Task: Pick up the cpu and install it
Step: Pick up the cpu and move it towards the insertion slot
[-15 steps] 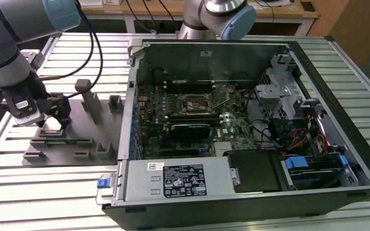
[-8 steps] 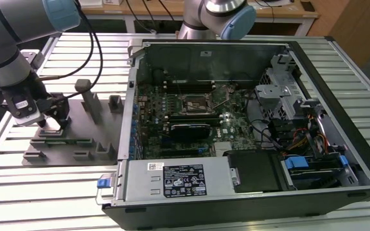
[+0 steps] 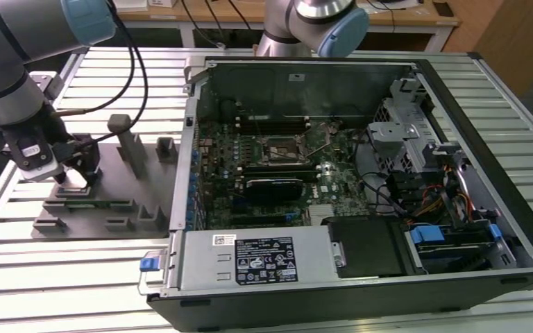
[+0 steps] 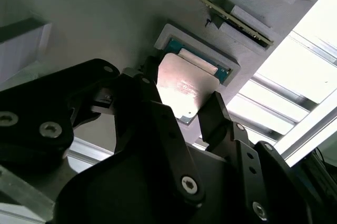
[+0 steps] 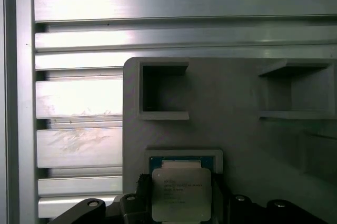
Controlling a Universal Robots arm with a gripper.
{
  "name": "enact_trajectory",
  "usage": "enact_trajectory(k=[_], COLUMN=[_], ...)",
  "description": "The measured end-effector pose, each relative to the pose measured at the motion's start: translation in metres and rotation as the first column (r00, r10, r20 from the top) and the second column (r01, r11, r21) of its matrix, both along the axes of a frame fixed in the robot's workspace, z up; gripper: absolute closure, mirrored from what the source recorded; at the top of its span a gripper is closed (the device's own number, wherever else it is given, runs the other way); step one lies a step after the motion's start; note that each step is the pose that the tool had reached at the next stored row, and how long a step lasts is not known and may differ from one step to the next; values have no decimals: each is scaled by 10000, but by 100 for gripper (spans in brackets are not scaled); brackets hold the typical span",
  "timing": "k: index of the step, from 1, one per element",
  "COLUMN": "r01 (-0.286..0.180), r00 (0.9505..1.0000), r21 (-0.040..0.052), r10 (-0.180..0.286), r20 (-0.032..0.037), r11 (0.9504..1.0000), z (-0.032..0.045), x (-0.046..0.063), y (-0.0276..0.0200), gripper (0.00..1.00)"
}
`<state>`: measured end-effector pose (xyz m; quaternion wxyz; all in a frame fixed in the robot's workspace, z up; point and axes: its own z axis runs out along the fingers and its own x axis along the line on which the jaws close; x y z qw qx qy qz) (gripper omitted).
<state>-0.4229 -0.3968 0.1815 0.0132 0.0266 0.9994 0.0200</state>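
**Q:** Where is the arm's hand?

**A:** In the exterior view the gripper [image 3: 77, 182] points straight down over a grey fixture plate [image 3: 109, 173]. The plate lies on a slatted metal table [image 3: 63, 277], toward the exterior view's left.

**Q:** And the cpu?

**A:** The cpu [image 5: 181, 192] lies flat, its shiny silver top facing up. It sits in a shallow square pocket [image 5: 184, 153] of the grey plate. A strip of its teal board shows along one edge.

**Q:** Does the hand have hold of it?

**A:** It appears so. In both wrist views the black fingers [image 4: 213, 113] straddle the chip, one on each of two opposite edges. They are drawn in narrow and close against those edges. The chip looks level with its pocket and not raised clear of it.

**Q:** What else is nearby?

**A:** An open computer case [image 3: 304, 76] lies on its side, just beside the plate toward the exterior view's right. Its motherboard faces up, and the square processor socket [image 3: 280, 148] sits near the board's middle, well apart from the gripper. A second robot arm [image 3: 318, 21] stands behind the case.
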Motion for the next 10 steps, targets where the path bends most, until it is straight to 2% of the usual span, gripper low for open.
enact_trajectory(k=[5, 10], r01=[1, 0], r00=[10000, 10000], r21=[-1, -2], r10=[-1, 0], r20=[-1, -1], r11=[10000, 10000], z=[64, 165], x=[0, 0], y=[0, 0], gripper=[45, 45])
